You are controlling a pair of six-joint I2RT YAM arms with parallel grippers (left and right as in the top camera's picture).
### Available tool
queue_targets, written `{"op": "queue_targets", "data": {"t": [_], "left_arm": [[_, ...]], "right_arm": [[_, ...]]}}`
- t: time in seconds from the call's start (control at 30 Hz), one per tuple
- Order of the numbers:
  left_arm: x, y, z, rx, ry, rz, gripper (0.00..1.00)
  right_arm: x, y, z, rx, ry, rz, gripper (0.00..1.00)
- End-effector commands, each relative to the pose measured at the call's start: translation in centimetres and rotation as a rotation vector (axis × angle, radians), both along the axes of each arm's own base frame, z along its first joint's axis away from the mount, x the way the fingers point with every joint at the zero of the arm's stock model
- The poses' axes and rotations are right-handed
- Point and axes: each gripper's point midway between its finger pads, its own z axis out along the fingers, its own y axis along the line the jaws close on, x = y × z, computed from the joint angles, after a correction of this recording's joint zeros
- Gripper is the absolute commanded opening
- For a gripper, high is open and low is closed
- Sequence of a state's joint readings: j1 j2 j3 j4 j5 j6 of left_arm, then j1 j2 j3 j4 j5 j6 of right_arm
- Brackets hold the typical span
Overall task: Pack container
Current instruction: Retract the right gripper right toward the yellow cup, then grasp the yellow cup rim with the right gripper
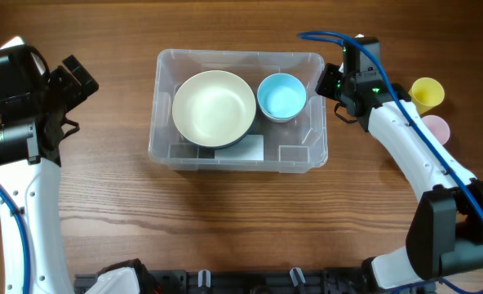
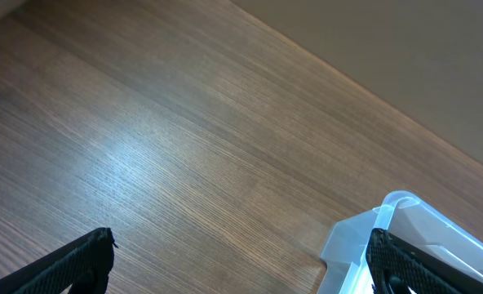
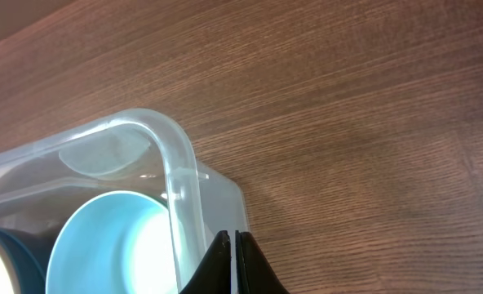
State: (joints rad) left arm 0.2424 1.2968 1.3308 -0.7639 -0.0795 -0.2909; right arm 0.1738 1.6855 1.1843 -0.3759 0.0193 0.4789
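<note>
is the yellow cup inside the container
No, the yellow cup stands on the table outside the container, beside the pink cup.

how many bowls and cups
4: large cream bowl, small light-blue bowl in the clear plastic bin; yellow cup, pink cup outside to its right. Stacked ones may hide.

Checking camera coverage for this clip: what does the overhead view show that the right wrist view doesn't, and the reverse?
Overhead only: the yellow cup and pink cup, right of the container, and the open left gripper, well to its left. Right wrist only: the right gripper close up, fingertips shut together with nothing between them, just outside the container's corner. Both: the container, the blue bowl inside it, and the wooden table.
</note>
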Motion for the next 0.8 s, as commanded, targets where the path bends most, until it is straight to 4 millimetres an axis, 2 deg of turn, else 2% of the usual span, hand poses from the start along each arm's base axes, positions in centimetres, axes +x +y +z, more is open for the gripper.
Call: {"op": "queue_targets", "data": {"t": [0.0, 0.13, 0.2, 0.27, 0.43, 0.53, 0.7, 0.77], "left_arm": [[0.0, 0.0, 0.6, -0.010, -0.018, 0.002, 1.00], [0.0, 0.0, 0.6, -0.010, -0.018, 0.002, 1.00], [0.0, 0.0, 0.6, -0.010, -0.018, 0.002, 1.00], [0.0, 0.0, 0.6, -0.010, -0.018, 0.002, 1.00], [0.0, 0.0, 0.6, -0.010, -0.018, 0.002, 1.00], [0.0, 0.0, 0.6, -0.010, -0.018, 0.002, 1.00], [0.0, 0.0, 0.6, -0.010, -0.018, 0.002, 1.00], [0.0, 0.0, 0.6, -0.010, -0.018, 0.002, 1.00]], "right_arm": [[0.0, 0.8, -0.1, 0.007, 0.001, 0.047, 0.04], [0.1, -1.3, 0.3, -0.058, -0.013, -0.048, 0.04], [0.1, -2.5, 1.3, -0.090, -0.035, -0.084, 0.04], [-0.4, -5.1, 3.0, -0.129, -0.050, -0.156, 0.04], [-1.8, -9.8, 5.3, -0.138, -0.060, -0.272, 0.04], [-3.4, -14.1, 6.3, -0.119, -0.052, -0.389, 0.04], [-5.4, -18.9, 6.3, -0.113, -0.018, -0.506, 0.06], [-6.1, -20.6, 6.1, -0.113, -0.006, -0.552, 0.14]]}}
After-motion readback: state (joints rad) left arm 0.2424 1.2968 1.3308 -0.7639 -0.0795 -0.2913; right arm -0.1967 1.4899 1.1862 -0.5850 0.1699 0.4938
